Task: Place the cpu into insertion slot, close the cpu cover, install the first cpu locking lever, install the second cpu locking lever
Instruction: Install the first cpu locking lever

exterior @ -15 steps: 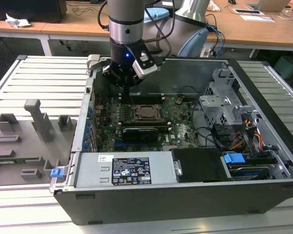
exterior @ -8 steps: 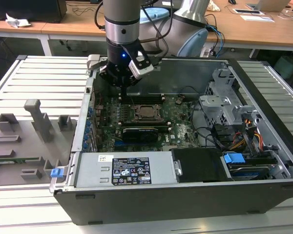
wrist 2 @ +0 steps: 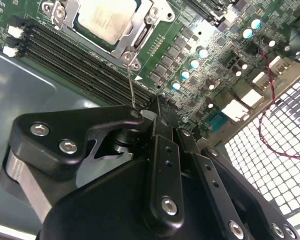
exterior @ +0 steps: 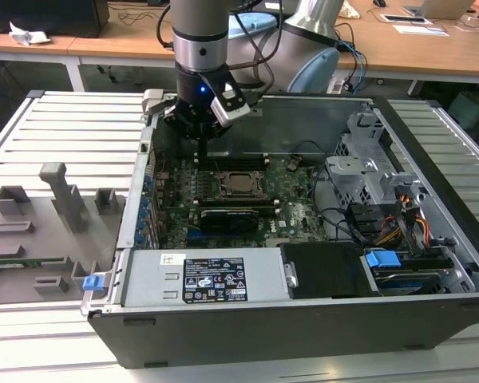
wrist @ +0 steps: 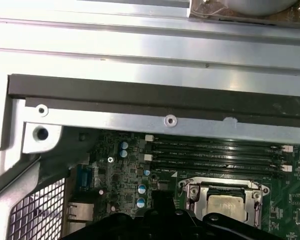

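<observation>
First wrist view: cpu partly hidden

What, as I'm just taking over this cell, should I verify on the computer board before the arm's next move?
1. Chip seated flat: ok, in both wrist views.
2. Cover down around the chip: ok.
3. Lever locked down: not ok; the thin wire sticks out from the cover's corner toward the gripper.
4. Other lever locked: cannot tell.
5. Gripper holding the lever: cannot tell.
6. Gripper inside the case, beside the chip: ok, in the exterior view.
</observation>
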Available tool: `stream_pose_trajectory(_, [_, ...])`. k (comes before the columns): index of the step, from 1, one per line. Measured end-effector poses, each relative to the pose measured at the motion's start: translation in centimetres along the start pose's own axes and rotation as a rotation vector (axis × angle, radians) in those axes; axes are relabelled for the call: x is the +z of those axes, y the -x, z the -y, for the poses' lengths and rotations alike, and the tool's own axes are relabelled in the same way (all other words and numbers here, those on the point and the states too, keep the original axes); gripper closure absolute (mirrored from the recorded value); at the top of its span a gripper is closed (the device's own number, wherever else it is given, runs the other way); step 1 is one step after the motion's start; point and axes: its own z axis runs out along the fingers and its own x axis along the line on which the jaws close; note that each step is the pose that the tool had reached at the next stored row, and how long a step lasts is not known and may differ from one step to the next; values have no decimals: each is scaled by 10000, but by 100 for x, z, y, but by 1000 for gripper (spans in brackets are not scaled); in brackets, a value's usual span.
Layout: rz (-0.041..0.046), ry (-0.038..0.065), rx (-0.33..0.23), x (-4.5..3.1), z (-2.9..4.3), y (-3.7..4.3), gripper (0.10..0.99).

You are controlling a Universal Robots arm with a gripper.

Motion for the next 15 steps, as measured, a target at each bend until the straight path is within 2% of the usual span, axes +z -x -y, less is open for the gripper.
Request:
stream_pose_trajectory(10, [-2, -16, 1, 5, -15, 47, 980])
stream_pose_trajectory(15, [0, -15, 2, 5, -11, 106, 980])
